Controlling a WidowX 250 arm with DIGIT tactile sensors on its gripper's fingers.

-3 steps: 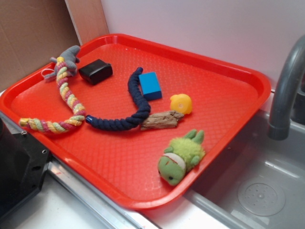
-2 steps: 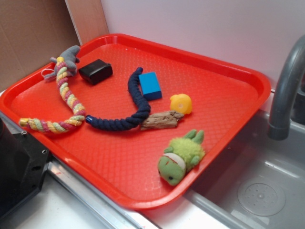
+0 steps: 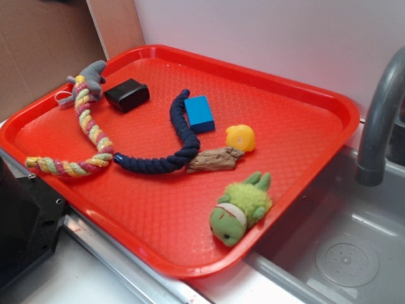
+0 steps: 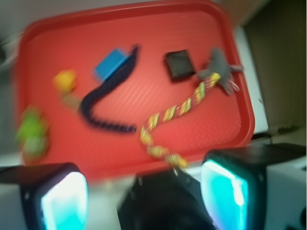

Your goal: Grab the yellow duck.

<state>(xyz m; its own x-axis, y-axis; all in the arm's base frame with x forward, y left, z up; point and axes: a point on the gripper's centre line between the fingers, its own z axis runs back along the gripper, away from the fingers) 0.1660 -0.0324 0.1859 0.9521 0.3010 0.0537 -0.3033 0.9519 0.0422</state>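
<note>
Jaws spread wide, holding nothing; gripper [image 4: 144, 196] high above the near edge of the red tray [image 3: 329, 101], well apart from everything on it. Yellow duck [image 3: 241, 137] untouched on the tray, just beside the brown bark-like piece [image 3: 214, 159] and near the blue block [image 3: 200, 113]. Approach, descent and grasp all outstanding; wrist view blurred.

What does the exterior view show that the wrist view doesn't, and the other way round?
Only exterior: the grey faucet, the sink, and the brown wood piece shown clearly.
Only wrist: the gripper, fingers apart, well off the toys.
Both: the red tray, yellow duck, blue block, navy rope, black box, green plush.
</note>
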